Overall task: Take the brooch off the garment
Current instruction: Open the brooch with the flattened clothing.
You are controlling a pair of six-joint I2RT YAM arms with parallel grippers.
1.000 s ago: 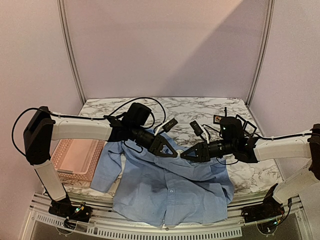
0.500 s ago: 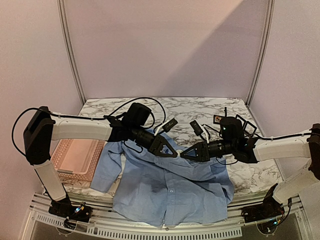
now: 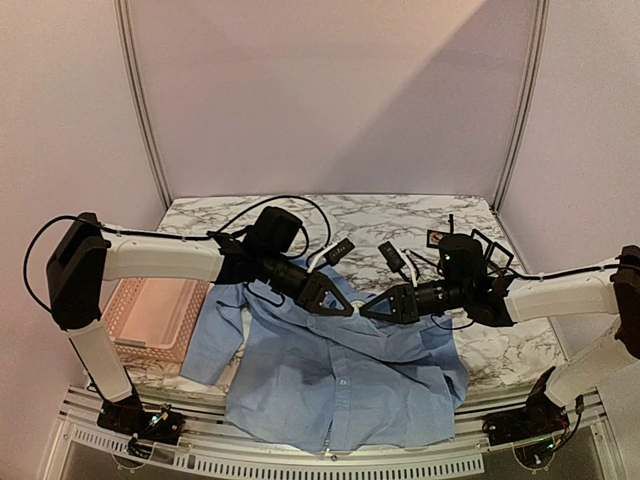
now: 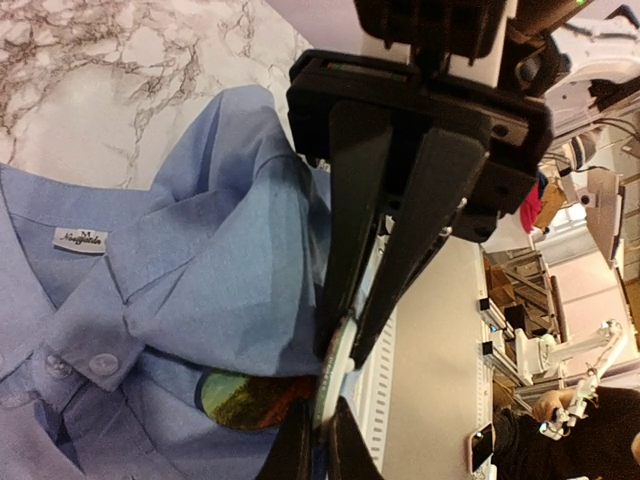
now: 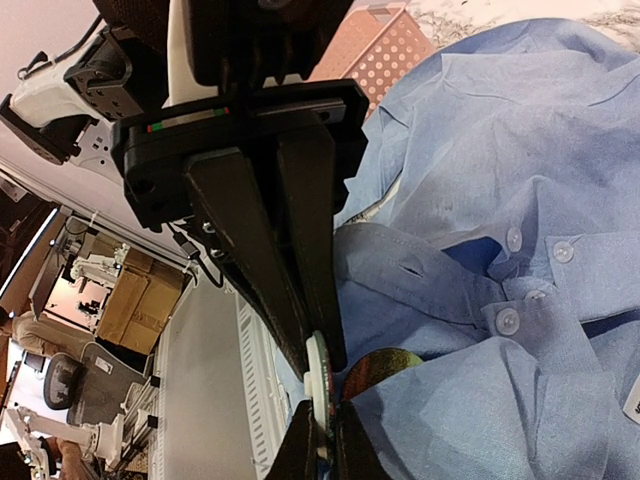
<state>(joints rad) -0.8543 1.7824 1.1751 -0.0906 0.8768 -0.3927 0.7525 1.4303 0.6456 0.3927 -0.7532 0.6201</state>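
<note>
The garment (image 3: 340, 380) is a light blue shirt spread on the marble table, collar toward the back. Both grippers meet tip to tip over its collar area. The brooch (image 4: 330, 385) is a round disc seen edge-on, white on one side. My left gripper (image 4: 340, 345) is shut on its left edge and my right gripper (image 5: 320, 435) is shut on its right edge (image 5: 318, 378). A green-and-orange oval patch (image 4: 245, 400) shows beside the disc, tucked under a fold of shirt (image 5: 480, 200). In the top view the brooch is hidden between the left gripper (image 3: 350, 307) and the right gripper (image 3: 366, 310).
A pink plastic basket (image 3: 150, 315) stands at the left, partly under the shirt's sleeve. A small framed piece (image 3: 437, 238) lies on the marble table (image 3: 400, 212) behind the arms. Cables loop above the left wrist.
My right gripper's jaws have closed onto the brooch's edge. Both arms have stayed almost where they were, and the left gripper's hold is unchanged.
</note>
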